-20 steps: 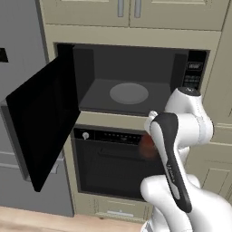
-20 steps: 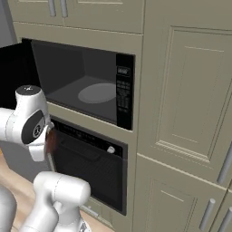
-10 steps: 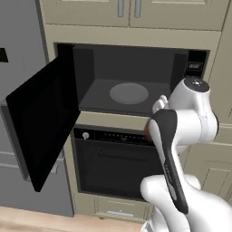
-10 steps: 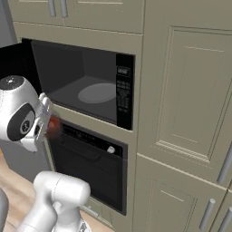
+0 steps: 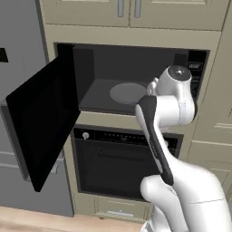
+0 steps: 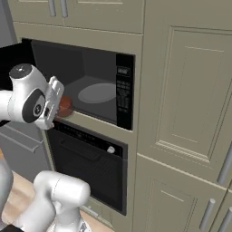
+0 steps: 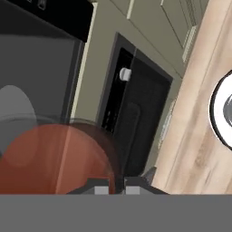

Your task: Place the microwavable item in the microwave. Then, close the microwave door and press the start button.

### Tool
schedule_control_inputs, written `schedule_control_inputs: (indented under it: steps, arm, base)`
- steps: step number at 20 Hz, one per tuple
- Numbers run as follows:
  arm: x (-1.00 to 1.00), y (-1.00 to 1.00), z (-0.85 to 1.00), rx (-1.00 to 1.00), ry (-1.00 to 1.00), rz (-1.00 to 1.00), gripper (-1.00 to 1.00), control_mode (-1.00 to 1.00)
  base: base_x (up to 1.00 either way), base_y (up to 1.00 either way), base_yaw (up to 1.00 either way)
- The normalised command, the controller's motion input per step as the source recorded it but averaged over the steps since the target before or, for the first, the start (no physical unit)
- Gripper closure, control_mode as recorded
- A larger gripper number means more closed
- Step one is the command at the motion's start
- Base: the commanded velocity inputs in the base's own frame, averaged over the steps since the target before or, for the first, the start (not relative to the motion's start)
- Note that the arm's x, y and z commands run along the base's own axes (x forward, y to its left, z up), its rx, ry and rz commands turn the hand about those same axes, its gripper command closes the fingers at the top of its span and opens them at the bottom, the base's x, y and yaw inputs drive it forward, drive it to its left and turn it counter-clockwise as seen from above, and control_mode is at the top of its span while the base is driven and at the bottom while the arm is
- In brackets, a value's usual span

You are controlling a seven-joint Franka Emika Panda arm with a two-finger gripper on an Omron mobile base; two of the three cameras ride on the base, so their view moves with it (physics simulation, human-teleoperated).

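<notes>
Microwavable item [image 7: 54, 158] | clamped in pincer [image 7: 113, 183] | at front lip of open microwave [image 6: 90, 72]

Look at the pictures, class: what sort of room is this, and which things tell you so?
Most likely a fitted home kitchen. A black built-in microwave sits in the wall with its door swung open, a black oven below it, and beige cabinets all around.

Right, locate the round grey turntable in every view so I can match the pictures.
Left base view: turntable mid-frame on the microwave floor, left of the arm.
Right base view: left of the keypad panel.
Hand view: pale oval at left edge.
Shared landmark: oven knob.
</notes>
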Motion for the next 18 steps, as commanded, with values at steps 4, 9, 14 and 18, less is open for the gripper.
schedule_control_inputs:
  steps: [4, 9, 14, 18]
  arm:
    - [0.92, 0.00, -0.29, 0.00, 0.00, -0.04, 1.00, -1.00]
    - [0.92, 0.00, -0.27, 0.00, 0.00, -0.03, 1.00, -1.00]
    - [0.84, 0.00, -0.18, 0.00, 0.00, -0.03, 1.00, -1.00]
    - [0.68, -0.03, -0.07, 0.00, 0.01, -0.08, 1.00, -1.00]
  base:
    - [0.00, 0.00, 0.00]
    - [0.00, 0.00, 0.00]
    - [0.00, 0.00, 0.00]
    - [0.00, 0.00, 0.00]
